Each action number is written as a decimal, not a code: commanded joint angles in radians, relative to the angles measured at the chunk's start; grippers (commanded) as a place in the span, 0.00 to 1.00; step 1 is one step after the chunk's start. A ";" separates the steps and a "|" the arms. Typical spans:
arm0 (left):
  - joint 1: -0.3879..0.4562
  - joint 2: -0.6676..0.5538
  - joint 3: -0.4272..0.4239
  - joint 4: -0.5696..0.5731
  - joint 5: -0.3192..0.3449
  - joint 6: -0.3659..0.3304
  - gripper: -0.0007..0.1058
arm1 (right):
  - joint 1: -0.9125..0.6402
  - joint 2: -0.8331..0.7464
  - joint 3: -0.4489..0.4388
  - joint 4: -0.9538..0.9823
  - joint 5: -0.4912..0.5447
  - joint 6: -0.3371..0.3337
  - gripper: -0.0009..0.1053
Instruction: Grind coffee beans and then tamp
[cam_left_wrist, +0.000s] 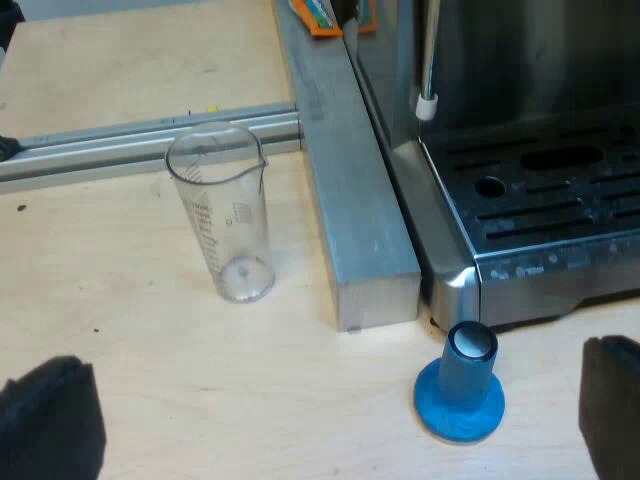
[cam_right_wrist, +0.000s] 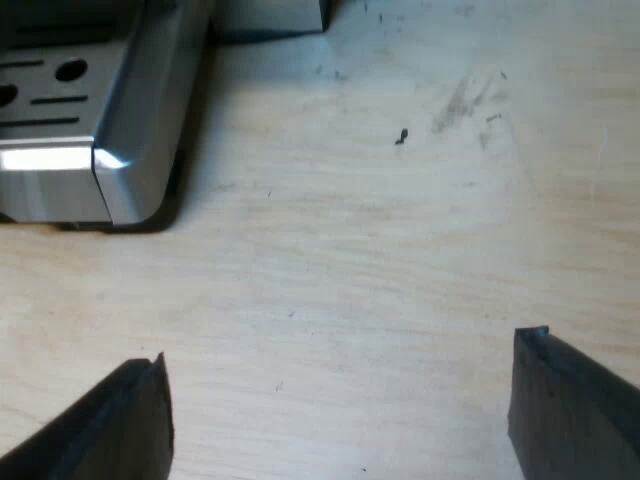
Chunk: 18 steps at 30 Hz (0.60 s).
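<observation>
My left gripper (cam_left_wrist: 335, 400) hangs over the wooden table (cam_left_wrist: 150, 330) with its jaws set wide; the two black fingers (cam_left_wrist: 50, 425) have nothing between them but bare board. Ahead of them stands the blue tamper (cam_left_wrist: 460, 385), upright on its broad blue foot with a silvery cap on top; it is on the table just beside the front corner of the espresso machine (cam_left_wrist: 450, 280), close to it but apart, and no finger touches it (it stands nearer one finger than the other). The machine's drip tray (cam_left_wrist: 540, 200) shows its slotted grate, speckled with droplets; a thin steam wand (cam_left_wrist: 428, 60) with a pale tip hangs above it.

Along the machine's side lies a square metal beam (cam_left_wrist: 350, 200), its cut end near the tamper; a grooved rail (cam_left_wrist: 150, 140) meets the beam at a right angle. The measuring glass (cam_left_wrist: 220, 215) — clear, with printed marks and a pouring lip — stands on its base in the angle between rail and beam, well apart from the tamper. Something orange (cam_left_wrist: 320, 15) lies at the beam's far end; I cannot tell what it is.

My right gripper (cam_right_wrist: 342, 350) is also spread wide over the table (cam_right_wrist: 400, 250), holding nothing; a rounded corner of the machine (cam_right_wrist: 110, 120) lies beyond its fingertips.
</observation>
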 joint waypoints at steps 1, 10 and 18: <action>0.000 -0.139 -0.002 -0.016 -0.011 -0.011 0.93 | -0.003 -0.046 -0.005 -0.015 -0.008 0.002 0.67; 0.000 -0.139 0.001 -0.022 -0.011 -0.008 0.93 | -0.003 -0.046 -0.005 -0.015 -0.006 0.002 0.67; 0.000 -0.139 0.008 -0.036 -0.011 -0.003 0.93 | -0.003 -0.046 -0.005 -0.015 -0.006 0.002 0.67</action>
